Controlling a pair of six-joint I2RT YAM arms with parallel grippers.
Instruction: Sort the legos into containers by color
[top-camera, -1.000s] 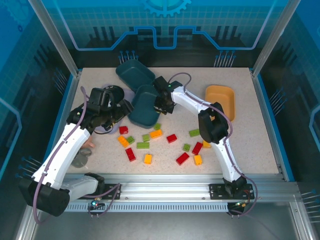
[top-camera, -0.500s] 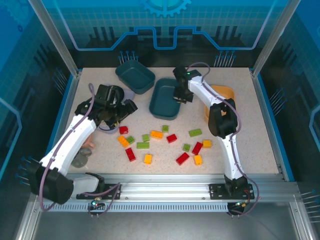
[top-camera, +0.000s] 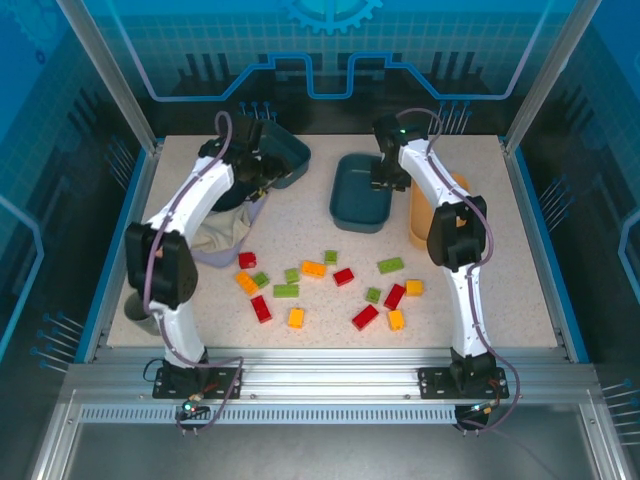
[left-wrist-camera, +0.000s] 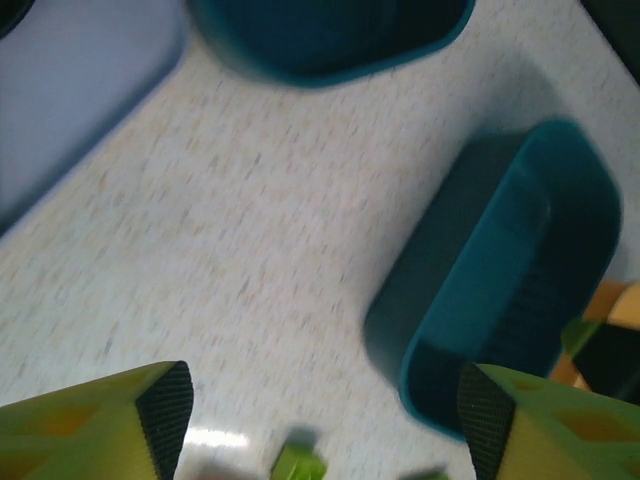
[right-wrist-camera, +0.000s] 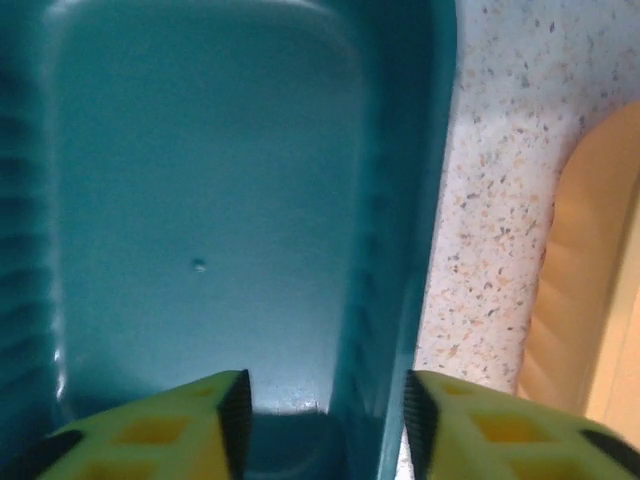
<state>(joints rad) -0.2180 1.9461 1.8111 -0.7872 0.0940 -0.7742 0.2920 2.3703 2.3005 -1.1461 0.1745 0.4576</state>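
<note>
R gripper (right-wrist-camera: 325, 400) is sitting partly open, fingers straddling the teal tray (right-wrist-camera: 390, 200) wall, not clamping it. L gripper (left-wrist-camera: 322, 405) is hovering wide open, empty, over the bench (left-wrist-camera: 250, 230) nr its far edge.

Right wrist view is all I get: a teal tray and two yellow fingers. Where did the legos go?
Observer: They lie scattered on the table, nearer the arm bases. The legos are red, green and orange, and none sits in your teal tray.
Operator: Is mine the one teal container?
Observer: No, a second teal tray stands at the far left of the table.
Operator: And the other arm?
Observer: The left gripper is beside that second tray, fingers wide apart, holding nothing.
</note>
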